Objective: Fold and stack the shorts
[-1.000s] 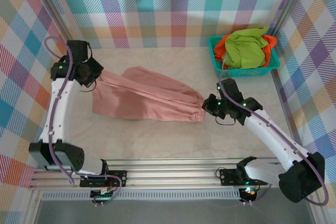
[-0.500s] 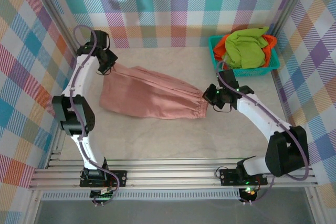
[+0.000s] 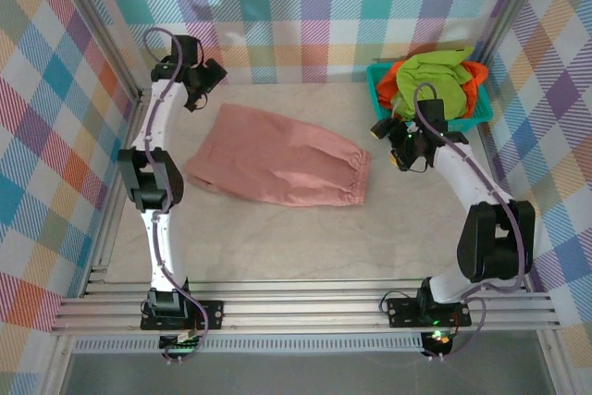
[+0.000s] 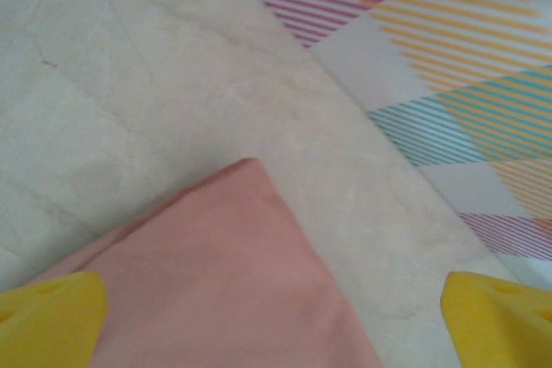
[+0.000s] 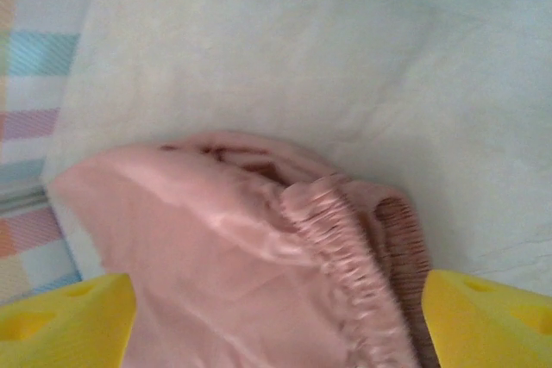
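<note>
Looking down from the overhead camera, I see the dusty pink shorts (image 3: 277, 168) lying spread out on the pale table (image 3: 277, 256). Their gathered elastic band is at the right end, and a plain corner points toward the back left.

The left gripper (image 3: 207, 76) hovers by the back-left corner of the workspace, just beyond that plain corner. In its wrist camera the yellow fingertips (image 4: 47, 316) stand wide apart and grasp nothing, with the pink corner resting on the table beneath them. The right gripper (image 3: 387, 132) hangs just beside the elastic end. Its jaws are also spread wide and empty, with the ruffled band lying below.

I judge the shorts are laid flat like this so they can be folded, with one gripper at each end to pick up opposite edges.

At the back right sits a teal plastic basket (image 3: 381, 104). It holds the lime green shorts (image 3: 430, 80) heaped on the bright orange shorts (image 3: 477, 71), neither folded yet. The basket is just behind the right wrist, and the plaid wall (image 3: 305, 16) is close to the left gripper, so I would watch both when lifting. Nothing rests on the pink shorts.
</note>
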